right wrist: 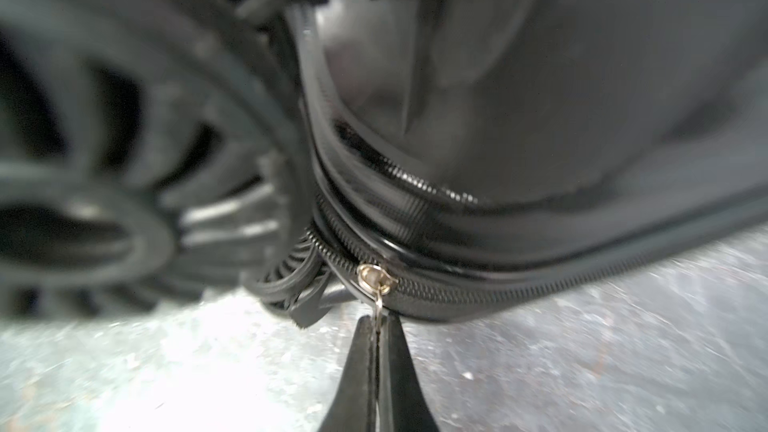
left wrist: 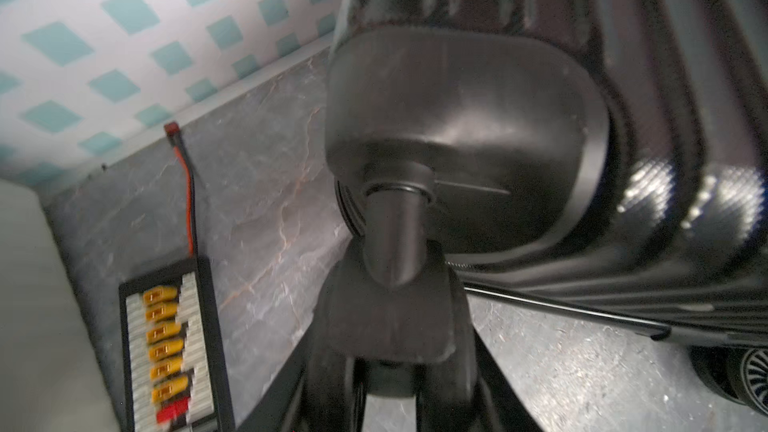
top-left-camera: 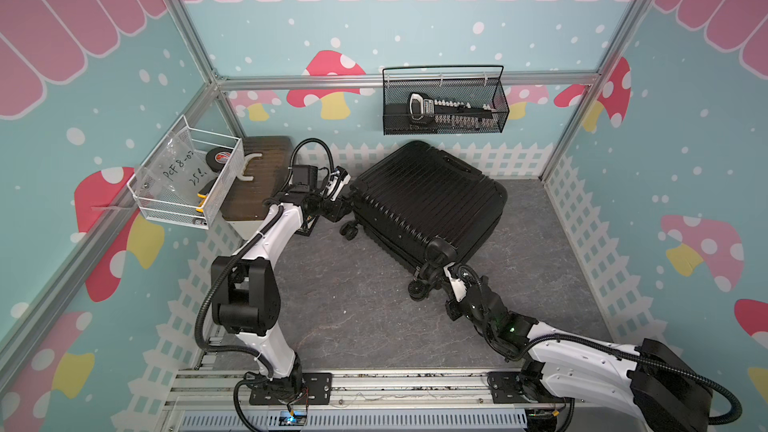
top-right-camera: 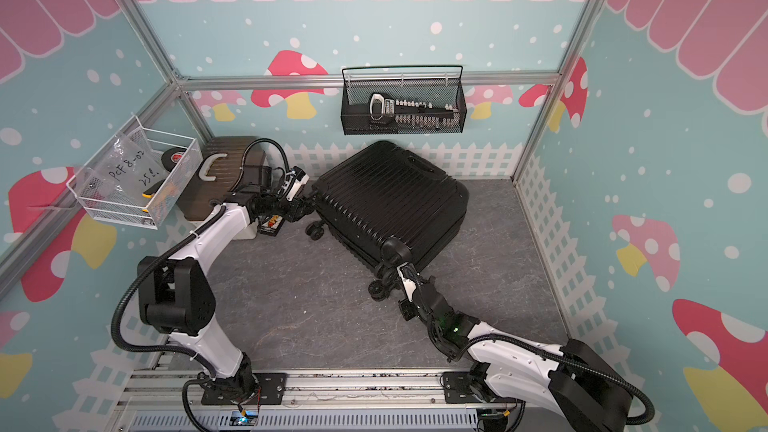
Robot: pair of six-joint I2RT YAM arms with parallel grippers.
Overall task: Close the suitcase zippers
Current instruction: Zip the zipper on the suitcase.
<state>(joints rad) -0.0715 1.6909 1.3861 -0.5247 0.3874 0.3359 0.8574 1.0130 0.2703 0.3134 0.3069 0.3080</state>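
Right wrist view: the zipper's slider (right wrist: 374, 278) sits at the suitcase's (top-left-camera: 428, 201) near corner, mid-table; the right gripper (right wrist: 378, 328) pinches its tab (right wrist: 379, 308) to drag it. Left gripper (top-left-camera: 338, 206) narrowly flanks the far-left wheel (left wrist: 386, 317), probably bracing; grip unclear.

white arms (top-left-camera: 272, 234), black joints (top-left-camera: 243, 292), black corrugated cables (top-left-camera: 312, 141), black fingers (right wrist: 356, 376)

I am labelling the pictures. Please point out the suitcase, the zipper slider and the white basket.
suitcase (top-left-camera: 428, 197): a top view, ribbed shell.
zipper slider (right wrist: 372, 277): right wrist view, silver body.
white basket (top-left-camera: 226, 176): a top view, side wall.
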